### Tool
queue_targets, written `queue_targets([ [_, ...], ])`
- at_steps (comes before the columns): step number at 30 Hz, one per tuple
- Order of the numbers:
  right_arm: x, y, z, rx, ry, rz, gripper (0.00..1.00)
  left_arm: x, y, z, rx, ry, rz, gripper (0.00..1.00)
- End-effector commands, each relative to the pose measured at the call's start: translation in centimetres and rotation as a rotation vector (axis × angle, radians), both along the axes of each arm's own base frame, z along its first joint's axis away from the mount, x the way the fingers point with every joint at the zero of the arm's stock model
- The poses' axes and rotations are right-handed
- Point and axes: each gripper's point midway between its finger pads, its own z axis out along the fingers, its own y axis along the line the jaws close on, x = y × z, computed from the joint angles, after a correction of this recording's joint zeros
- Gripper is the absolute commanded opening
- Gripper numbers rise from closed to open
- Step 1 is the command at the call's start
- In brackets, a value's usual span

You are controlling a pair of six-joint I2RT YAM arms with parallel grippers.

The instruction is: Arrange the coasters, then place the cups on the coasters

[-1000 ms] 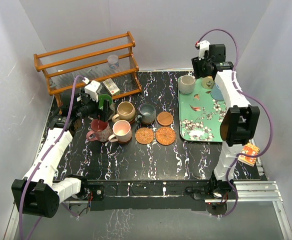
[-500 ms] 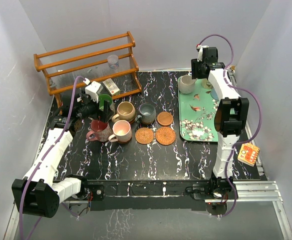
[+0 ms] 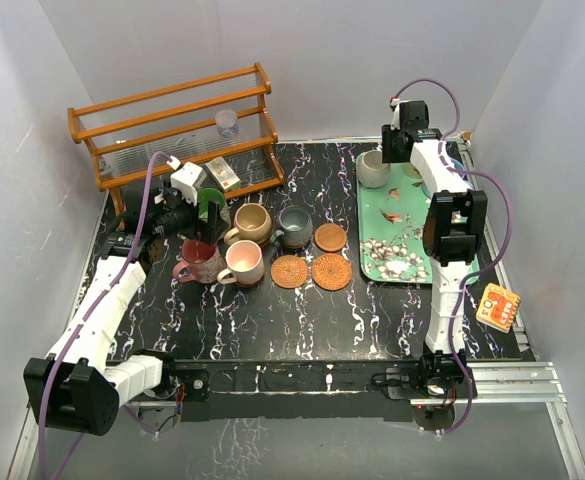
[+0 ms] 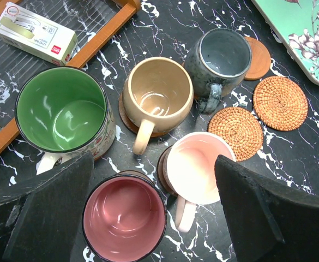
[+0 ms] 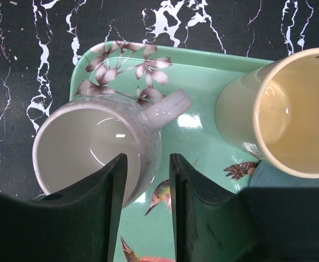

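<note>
My left gripper [image 4: 162, 218] hangs open above a cluster of cups: green [image 4: 61, 109], tan [image 4: 156, 95], grey-blue [image 4: 220, 53], pink [image 4: 197, 166] and maroon [image 4: 125, 218]. The maroon and pink cups lie between its fingers. The tan and pink cups stand on brown coasters [image 4: 127, 117]. Two wicker coasters [image 4: 235, 133] [image 4: 280, 102] and a wooden coaster [image 4: 257, 57] lie bare to their right. My right gripper [image 5: 146, 161] straddles the wall of the pale cream cup [image 5: 94, 147] on the tray, one finger inside and one outside. A sliver of tray shows beside the outer finger. The yellow cup [image 5: 290, 114] stands close by.
The green flowered tray [image 3: 402, 240] lies at the right of the black marble table. A wooden rack [image 3: 172, 130] at the back left carries a small clear plastic cup [image 3: 227, 123] and a white box [image 3: 222, 173]. An orange object [image 3: 498, 306] lies near the right edge.
The right arm has come down at the tray's far end onto the cream cup, and its jaws have narrowed around the cup's wall. The left arm has not moved.
</note>
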Motion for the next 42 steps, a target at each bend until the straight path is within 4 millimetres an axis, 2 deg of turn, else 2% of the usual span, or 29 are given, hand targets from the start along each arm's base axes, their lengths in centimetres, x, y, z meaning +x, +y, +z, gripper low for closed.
queue_targets([
  [1, 1.6, 0.0, 2.2, 0.003, -0.072, -0.013, 0.32, -0.1, -0.2, 0.6, -0.009, -0.025, -0.019, 0.92],
  [6, 1.4, -0.1, 1.7, -0.003, -0.059, -0.007, 0.25, -0.1, -0.2, 0.5, -0.009, -0.023, -0.02, 0.92],
  [19, 1.2, -0.4, 0.6, -0.03, -0.022, 0.003, 0.18, -0.2, -0.1, 0.6, -0.008, -0.028, -0.02, 0.92],
  [24, 0.9, -0.4, 0.9, -0.048, -0.007, 0.021, 0.09, -0.2, -0.1, 0.7, -0.007, -0.031, -0.018, 0.92],
  [28, 0.3, -0.5, 2.4, -0.069, -0.017, 0.05, 0.02, -0.2, 0.0, 0.8, -0.007, -0.034, -0.017, 0.93],
  [36, -3.8, -0.9, 5.4, -0.17, -0.015, 0.194, 0.0, -0.3, -0.2, 1.0, -0.013, -0.039, -0.02, 0.92],
  [42, -9.1, -0.3, 5.8, -0.237, 0.024, 0.413, 0.0, -0.4, -0.3, 1.4, -0.023, -0.046, -0.025, 0.93],
])
